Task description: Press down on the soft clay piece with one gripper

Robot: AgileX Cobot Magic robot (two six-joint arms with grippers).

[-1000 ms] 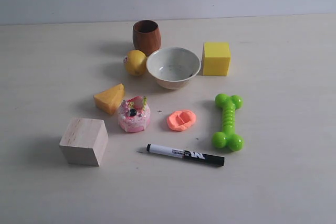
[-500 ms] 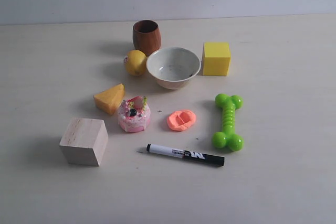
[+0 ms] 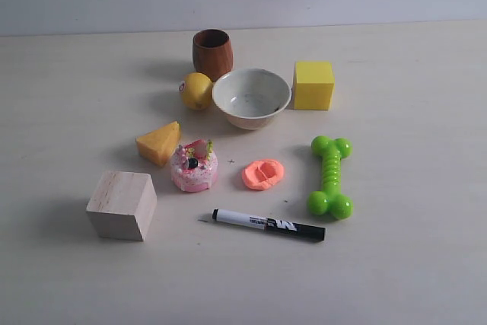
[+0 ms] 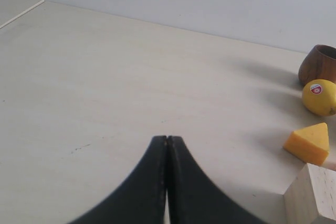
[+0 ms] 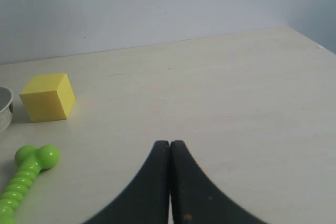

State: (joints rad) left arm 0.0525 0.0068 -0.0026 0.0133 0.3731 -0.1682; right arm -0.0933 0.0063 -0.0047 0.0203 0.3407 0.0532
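Note:
The soft clay piece (image 3: 263, 173) is a salmon-orange flattened disc with a dent, lying on the table between the pink cake toy (image 3: 194, 167) and the green bone toy (image 3: 331, 176). No arm or gripper shows in the exterior view. My left gripper (image 4: 167, 139) is shut with nothing in it, over bare table away from the clay. My right gripper (image 5: 169, 143) is shut and empty too, over bare table beyond the bone toy (image 5: 23, 182). The clay appears in neither wrist view.
A white bowl (image 3: 251, 97), wooden cup (image 3: 212, 52), yellow ball (image 3: 196, 90), yellow cube (image 3: 313, 85) and cheese wedge (image 3: 159, 142) stand behind the clay. A wooden block (image 3: 122, 205) and a black marker (image 3: 268, 224) lie in front.

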